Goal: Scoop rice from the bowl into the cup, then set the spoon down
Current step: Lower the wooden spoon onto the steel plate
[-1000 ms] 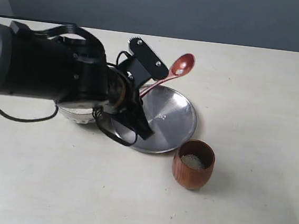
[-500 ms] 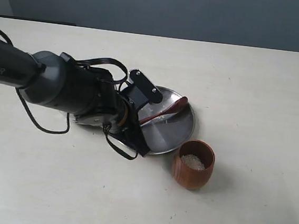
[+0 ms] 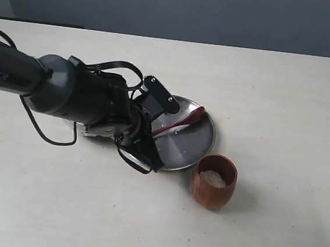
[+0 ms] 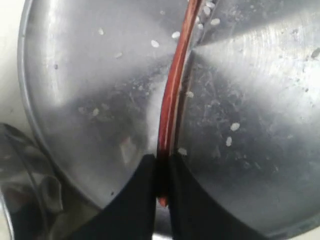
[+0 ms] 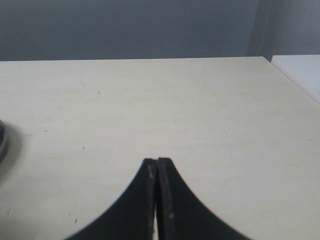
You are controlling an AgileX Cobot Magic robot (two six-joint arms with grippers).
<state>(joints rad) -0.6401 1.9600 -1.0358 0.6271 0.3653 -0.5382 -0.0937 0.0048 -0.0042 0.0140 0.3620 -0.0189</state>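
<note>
My left gripper (image 3: 155, 132) is shut on the end of the thin handle of the wooden spoon (image 3: 184, 119). The spoon lies low across the flat steel plate (image 3: 195, 147), its oval head (image 3: 197, 114) near the far rim. In the left wrist view the handle (image 4: 171, 97) runs out from between the black fingers (image 4: 141, 195). Loose rice grains (image 4: 232, 127) are scattered on the plate. The wooden cup (image 3: 212, 189) stands in front of the plate with rice (image 3: 213, 177) inside. The steel bowl (image 3: 96, 131) is mostly hidden behind my left arm.
My right gripper (image 5: 157, 161) is shut over bare pale tabletop and is outside the exterior view. A dark rounded edge (image 5: 2, 142) shows at the side of its view. The table edge (image 5: 295, 80) runs across the upper part of its view.
My left arm has come down, bringing the spoon from up in the air onto the plate. Over the last half second it has barely shifted.
</note>
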